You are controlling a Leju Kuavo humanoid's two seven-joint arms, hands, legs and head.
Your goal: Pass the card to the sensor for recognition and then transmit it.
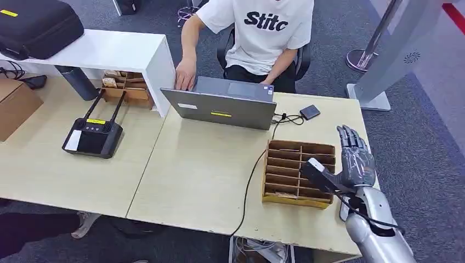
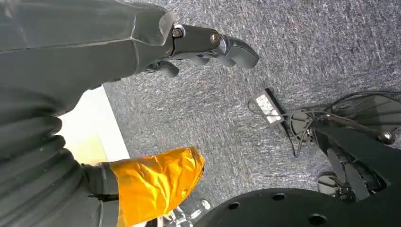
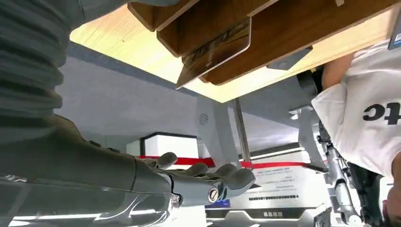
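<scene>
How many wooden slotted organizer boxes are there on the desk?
2. One light wooden slotted organizer lies beside the right hand; another wooden organizer sits under the white shelf. More may be hidden.

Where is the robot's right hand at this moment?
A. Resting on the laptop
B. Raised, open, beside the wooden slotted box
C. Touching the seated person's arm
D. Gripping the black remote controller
B: the right hand is raised with fingers apart, holding nothing, beside the wooden slotted box.
</scene>
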